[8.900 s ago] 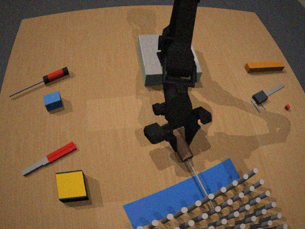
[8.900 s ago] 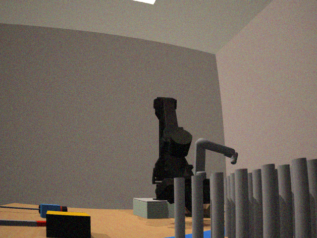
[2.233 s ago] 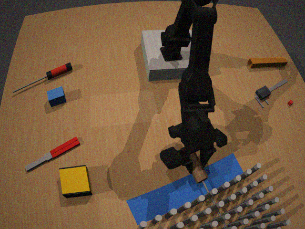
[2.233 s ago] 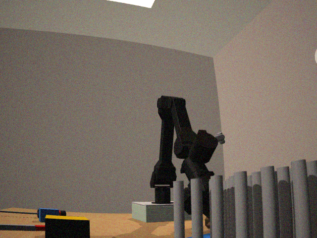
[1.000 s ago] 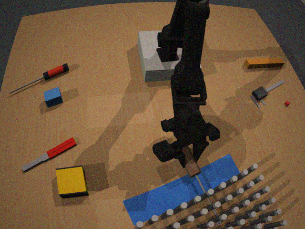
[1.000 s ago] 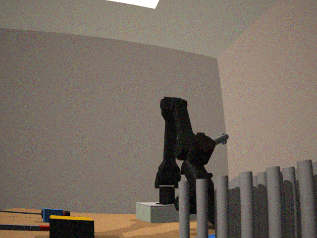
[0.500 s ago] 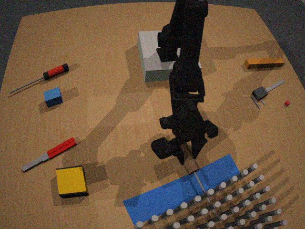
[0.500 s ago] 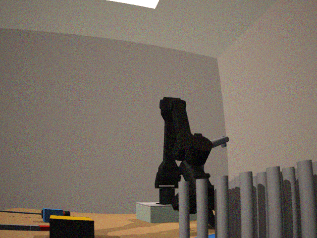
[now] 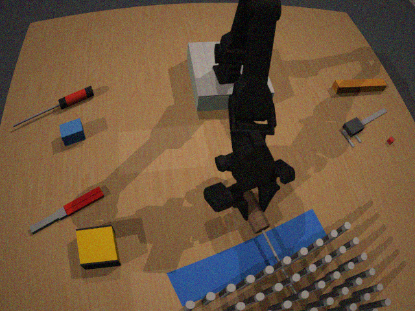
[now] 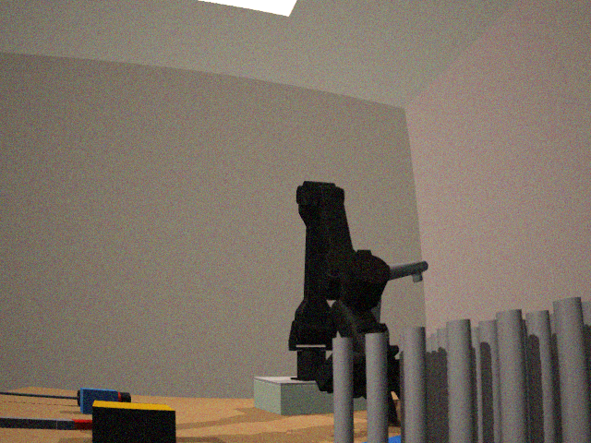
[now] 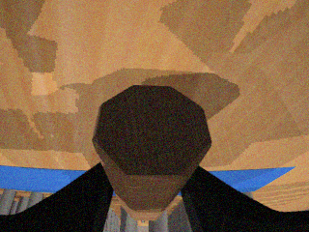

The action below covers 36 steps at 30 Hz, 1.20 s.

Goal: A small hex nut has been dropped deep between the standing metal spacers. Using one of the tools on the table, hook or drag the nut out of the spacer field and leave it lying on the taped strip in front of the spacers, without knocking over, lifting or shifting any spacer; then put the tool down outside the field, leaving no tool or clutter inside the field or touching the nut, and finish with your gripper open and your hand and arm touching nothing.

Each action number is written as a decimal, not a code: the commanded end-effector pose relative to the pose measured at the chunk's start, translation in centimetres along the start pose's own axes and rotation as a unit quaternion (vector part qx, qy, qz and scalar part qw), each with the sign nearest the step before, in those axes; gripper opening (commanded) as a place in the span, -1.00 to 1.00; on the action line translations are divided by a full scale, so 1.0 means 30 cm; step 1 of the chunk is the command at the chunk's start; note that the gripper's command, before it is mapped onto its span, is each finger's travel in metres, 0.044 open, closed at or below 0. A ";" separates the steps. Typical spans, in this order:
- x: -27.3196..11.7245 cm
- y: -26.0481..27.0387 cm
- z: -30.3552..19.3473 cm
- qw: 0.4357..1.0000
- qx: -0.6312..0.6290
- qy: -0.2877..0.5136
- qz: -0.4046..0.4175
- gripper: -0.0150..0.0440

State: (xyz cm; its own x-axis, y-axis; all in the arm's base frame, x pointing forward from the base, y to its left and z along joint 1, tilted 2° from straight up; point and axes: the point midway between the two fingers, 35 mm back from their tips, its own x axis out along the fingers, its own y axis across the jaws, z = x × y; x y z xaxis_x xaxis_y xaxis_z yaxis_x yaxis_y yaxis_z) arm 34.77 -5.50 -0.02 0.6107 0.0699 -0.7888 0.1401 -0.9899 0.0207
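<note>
From the top, I am reaching down from the pale base block (image 9: 211, 83) with my arm (image 9: 251, 100) (image 10: 324, 247) bent, its far end over the near side of the blue strip (image 9: 234, 254) (image 11: 39, 178). My gripper (image 9: 256, 214) (image 11: 147, 164) is clamping one brown handle (image 9: 258, 221) (image 11: 152, 130), and its one thin rod (image 9: 270, 245) is crossing the strip and running in among the spacers (image 9: 286, 260) (image 10: 414, 381) (image 11: 126, 217). I am counting one screwdriver (image 9: 75, 97), one red-handled tool (image 9: 82, 201), one blue block (image 9: 72, 131) (image 10: 95, 399), one yellow-topped block (image 9: 97, 245) (image 10: 133, 422), one orange bar (image 9: 359, 85), one gray pronged piece (image 9: 353, 126) and one tiny red cube (image 9: 390, 140). The spacers are standing in several rows, running off the edge, so I cannot count them all. I cannot make out the nut.

From outside, my arm is rising from the block, folding at the top and angling down behind the front spacers, which are hiding my fingertips.

At the wrist, my two fingers are standing on either side of the handle, whose butt is facing me; the strip and some spacers are showing beyond.
</note>
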 end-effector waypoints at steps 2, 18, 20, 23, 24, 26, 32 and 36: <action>-0.010 -0.003 0.012 1.000 -0.003 0.001 -0.001 -0.49; -0.029 -0.002 0.042 1.000 -0.003 0.001 -0.002 -0.49; -0.031 -0.002 0.045 1.000 -0.003 0.001 -0.002 -0.49; -0.035 -0.002 0.051 1.000 -0.002 0.001 -0.002 -0.49; -0.036 -0.002 0.053 1.000 -0.002 0.001 -0.002 -0.49; -0.039 -0.002 0.057 1.000 -0.002 0.001 -0.002 -0.49; -0.046 -0.002 0.068 1.000 -0.002 0.000 -0.002 -0.49; -0.051 -0.002 0.076 1.000 -0.002 0.000 -0.002 -0.49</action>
State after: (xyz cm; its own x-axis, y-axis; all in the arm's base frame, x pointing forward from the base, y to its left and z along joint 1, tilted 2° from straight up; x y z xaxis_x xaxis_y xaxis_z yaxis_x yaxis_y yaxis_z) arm 32.38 -5.86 -0.23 0.6085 0.0699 -0.7905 0.1401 -0.9899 0.0204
